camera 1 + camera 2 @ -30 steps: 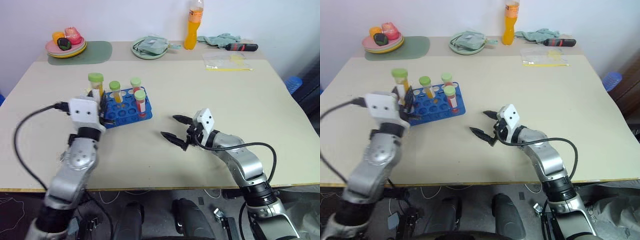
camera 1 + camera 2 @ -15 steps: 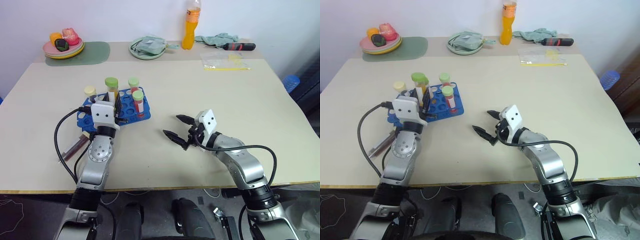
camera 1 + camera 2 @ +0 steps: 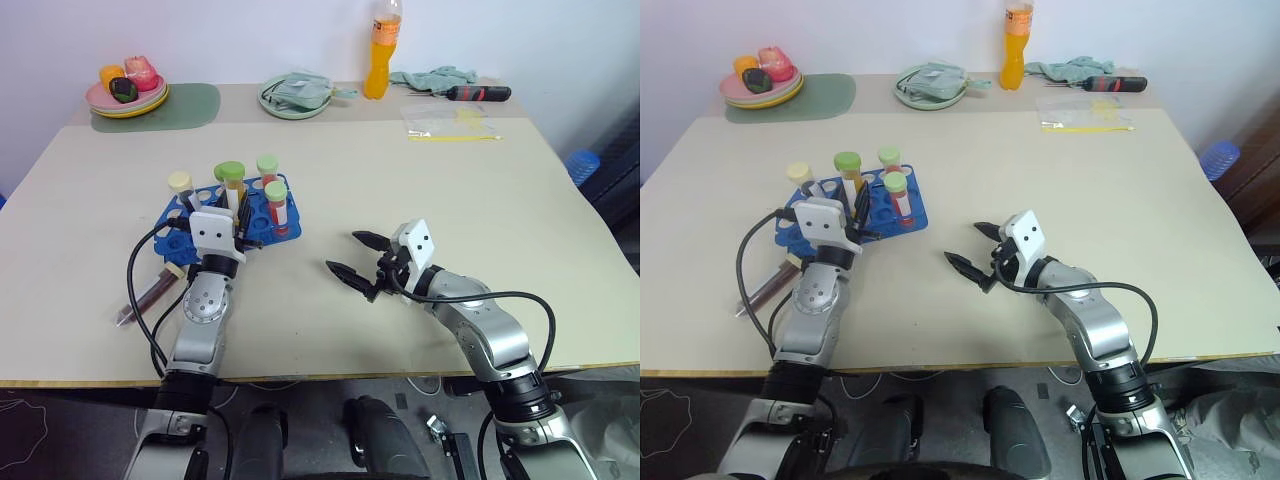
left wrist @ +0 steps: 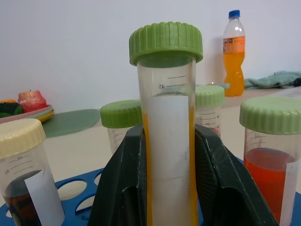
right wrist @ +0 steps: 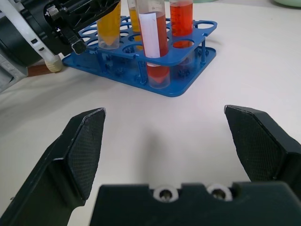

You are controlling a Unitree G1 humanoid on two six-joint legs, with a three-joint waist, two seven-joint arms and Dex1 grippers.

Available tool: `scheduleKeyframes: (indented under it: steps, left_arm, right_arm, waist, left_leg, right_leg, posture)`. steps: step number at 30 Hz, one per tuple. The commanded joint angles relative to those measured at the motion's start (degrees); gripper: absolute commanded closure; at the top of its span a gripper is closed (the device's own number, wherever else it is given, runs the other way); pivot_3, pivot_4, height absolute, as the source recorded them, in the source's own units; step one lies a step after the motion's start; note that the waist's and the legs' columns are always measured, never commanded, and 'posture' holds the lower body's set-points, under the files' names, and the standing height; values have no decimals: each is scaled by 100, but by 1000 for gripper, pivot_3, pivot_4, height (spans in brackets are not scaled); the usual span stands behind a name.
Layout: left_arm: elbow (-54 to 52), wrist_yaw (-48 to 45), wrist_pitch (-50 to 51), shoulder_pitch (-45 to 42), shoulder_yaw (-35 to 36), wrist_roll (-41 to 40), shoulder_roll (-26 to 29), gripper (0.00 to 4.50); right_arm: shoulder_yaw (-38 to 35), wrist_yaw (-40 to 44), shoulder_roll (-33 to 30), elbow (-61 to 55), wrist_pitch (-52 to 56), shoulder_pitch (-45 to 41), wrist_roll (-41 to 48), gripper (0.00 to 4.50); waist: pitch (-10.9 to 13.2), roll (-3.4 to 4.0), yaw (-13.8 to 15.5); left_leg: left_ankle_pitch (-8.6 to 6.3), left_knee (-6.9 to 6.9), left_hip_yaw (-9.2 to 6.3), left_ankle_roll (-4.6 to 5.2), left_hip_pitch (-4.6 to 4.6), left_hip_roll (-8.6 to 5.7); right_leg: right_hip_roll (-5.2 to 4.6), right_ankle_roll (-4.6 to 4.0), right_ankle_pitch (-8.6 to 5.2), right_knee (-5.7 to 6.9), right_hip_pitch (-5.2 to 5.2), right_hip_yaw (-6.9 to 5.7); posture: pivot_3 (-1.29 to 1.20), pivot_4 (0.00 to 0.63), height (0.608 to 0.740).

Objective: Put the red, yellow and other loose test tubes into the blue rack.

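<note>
A dark-filled tube (image 3: 148, 296) lay loose on the table (image 3: 400, 180), left of the left arm. Beside it stood the blue rack (image 3: 176, 226), with a cream-capped tube (image 3: 181, 185) in its far left corner. The left gripper (image 4: 164, 165) was clamped on a yellow tube (image 4: 167, 136) with a green cap, held upright over the rack. Two red tubes (image 3: 278, 200) stood in the rack's right side. Well right of the rack, the right gripper (image 3: 352, 256) hovered with its fingers spread wide, holding nothing
</note>
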Motion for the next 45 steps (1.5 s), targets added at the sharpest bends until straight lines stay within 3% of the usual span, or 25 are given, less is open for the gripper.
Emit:
scheduleKeyframes:
  steps: [1, 23, 33, 40, 45]
  left_arm:
    - [149, -120, -344, -77, 100, -19, -72, 3737]
    - [1710, 86, -1836, -467, 358, 308, -269, 3737]
    - [1761, -87, -1918, -347, 274, 249, -301, 3737]
    - [1300, -178, -1743, -164, 436, -14, -347, 363]
    - [-552, -318, -969, 433, 558, -472, -137, 363]
  right_arm:
    - [-87, 14, 27, -375, -12, 7, 97, 0]
    - [-60, 3, 70, -517, 67, 22, 123, 0]
    - [-92, 48, 1, -643, 141, 80, 208, 0]
    - [-53, 89, 14, -628, 128, 36, 203, 0]
    - [-98, 125, 0, -654, 123, 46, 247, 0]
  waist:
    - [0, 0, 3]
    - [-2, 0, -5]
    - [-11, 10, 1]
    - [-11, 10, -20]
    - [-10, 9, -23]
  left_leg:
    - [0, 0, 0, 0, 0, 0]
    - [0, 2, 0, 0, 5, 0]
    - [0, 4, 0, 0, 8, -1]
    - [0, 3, 0, 1, 9, -1]
    - [0, 3, -2, 1, 7, 1]
  right_leg:
    - [0, 0, 0, 0, 0, 0]
    - [1, 0, 0, 11, 1, 0]
    - [1, 0, 0, 15, 4, 0]
    - [1, 0, 0, 15, 3, 0]
    - [2, 0, 0, 16, 3, 0]
  posture:
    - [0, 150, 740]
    - [0, 150, 740]
    - [0, 150, 740]
    - [0, 150, 740]
    - [0, 150, 740]
